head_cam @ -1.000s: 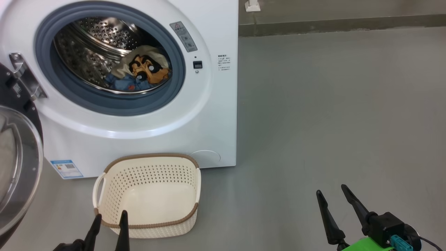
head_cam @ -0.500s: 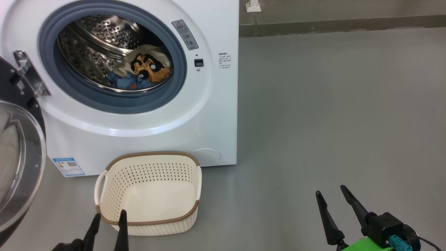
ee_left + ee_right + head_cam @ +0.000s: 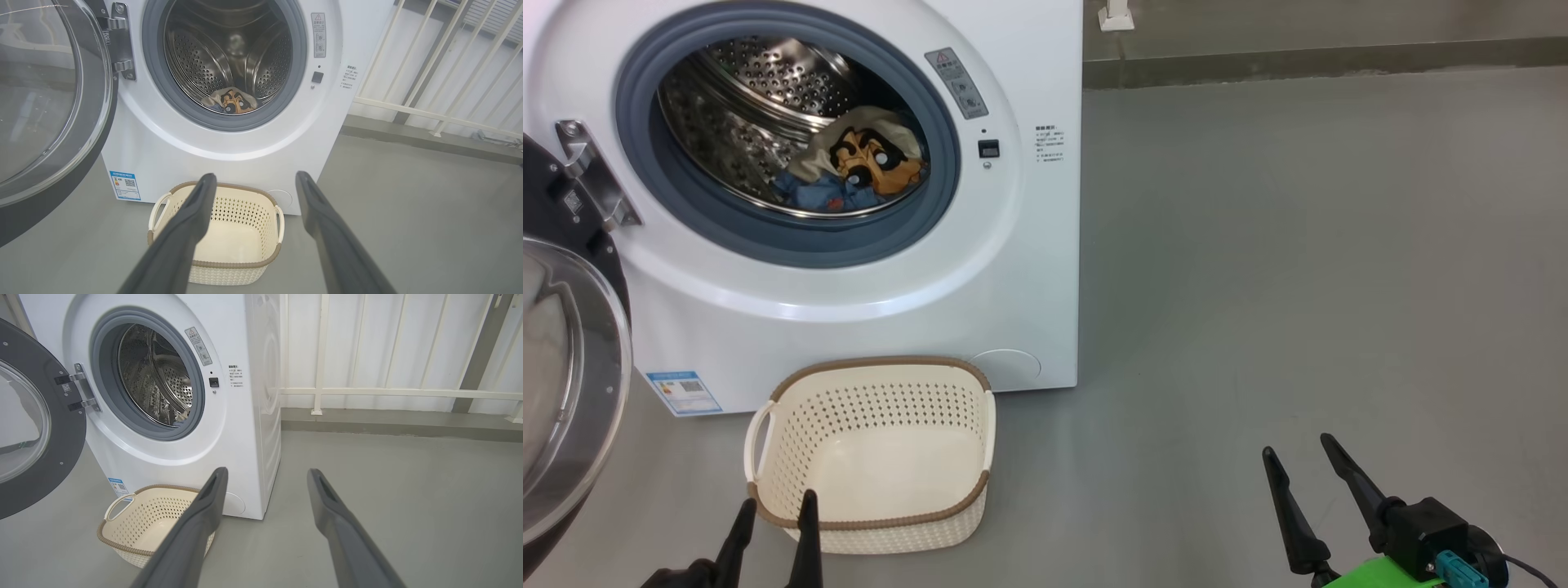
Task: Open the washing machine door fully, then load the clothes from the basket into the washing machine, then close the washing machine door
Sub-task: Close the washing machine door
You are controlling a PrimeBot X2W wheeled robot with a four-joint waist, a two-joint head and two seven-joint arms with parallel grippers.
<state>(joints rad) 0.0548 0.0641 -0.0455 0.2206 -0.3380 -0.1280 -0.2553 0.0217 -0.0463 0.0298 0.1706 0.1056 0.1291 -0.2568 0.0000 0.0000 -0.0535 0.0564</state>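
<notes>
The white washing machine (image 3: 1013, 269) (image 3: 171, 155) (image 3: 245, 416) stands ahead with its door (image 3: 564, 367) (image 3: 49, 102) (image 3: 32, 424) swung wide open to the left. The clothes (image 3: 858, 167) (image 3: 229, 101), blue, cream and orange fabric, lie in the steel drum. The cream basket (image 3: 874, 453) (image 3: 229, 241) (image 3: 143, 522) sits on the floor before the machine with nothing in it. My left gripper (image 3: 774, 505) (image 3: 253, 177) hangs open just in front of the basket's near rim. My right gripper (image 3: 1298, 445) (image 3: 265, 473) is open over bare floor to the right.
Grey floor (image 3: 1298, 245) stretches right of the machine. A white railing (image 3: 388, 392) and low kerb (image 3: 1323, 57) run along the back wall.
The head view has shifted slightly, so machine and basket sit a little differently in it. Both grippers stay open and in place.
</notes>
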